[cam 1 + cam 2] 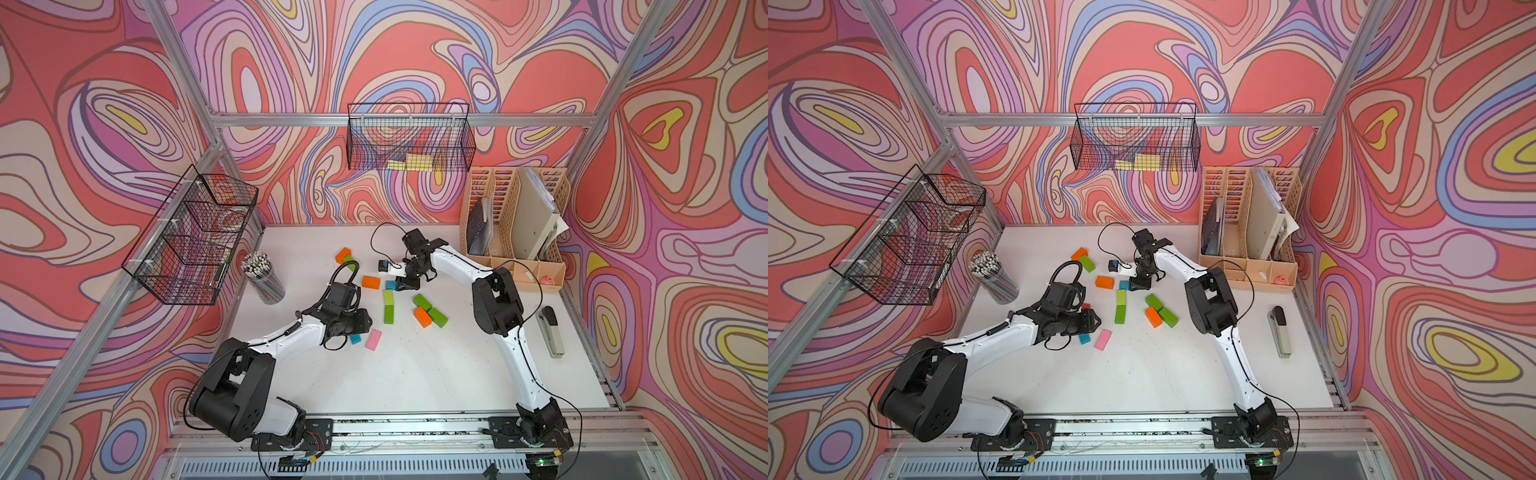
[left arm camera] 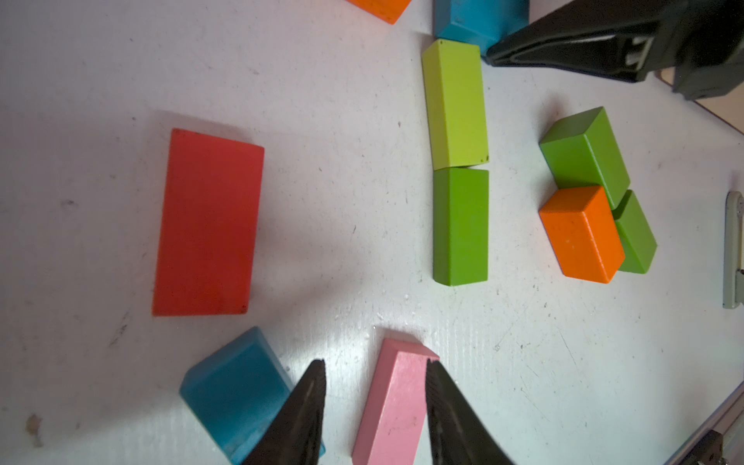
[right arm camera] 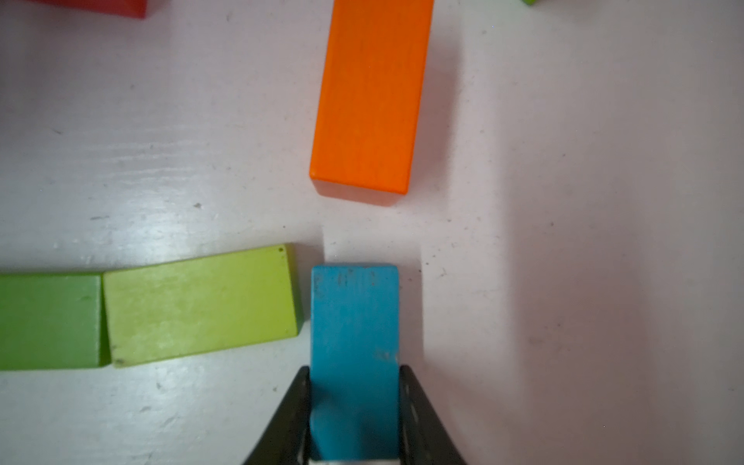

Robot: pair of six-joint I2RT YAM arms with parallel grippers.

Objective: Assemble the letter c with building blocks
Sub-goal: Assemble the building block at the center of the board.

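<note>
white table (image 1: pixel 415 374) under swirling pink walls (image 1: pixel 124 124), with bricks scattered across its middle. my right pincer (image 3: pixel 355 368) is narrowed onto the long sides of a blue block (image 3: pixel 354 314) and holds it at the far end of the green spine. that spine is the lime block (image 3: pixel 201 306), set end to end with the dark green block (image 3: pixel 48 322) on its near side. the blue one lies crosswise to the lime one, just beside its far end with a thin gap showing. it reaches off to the right, so i take it for the far arm of the c. i cannot tell whether it rests flat on the table yet.

to do this well, i would ease it toward the near side until the gap closes, lightly, since a shove would knock the lime block out of line. i would keep its edge square to the spine and settle it flat. then i would part the jaws only a little and rise straight up, so nothing drags. the orange block (image 3: pixel 368 92) lies apart to the left, out of the way.

my left pincer (image 2: pixel 375 364) hangs half open and empty on the near side, one finger over the end of the pink block (image 2: pixel 396 406).
</note>
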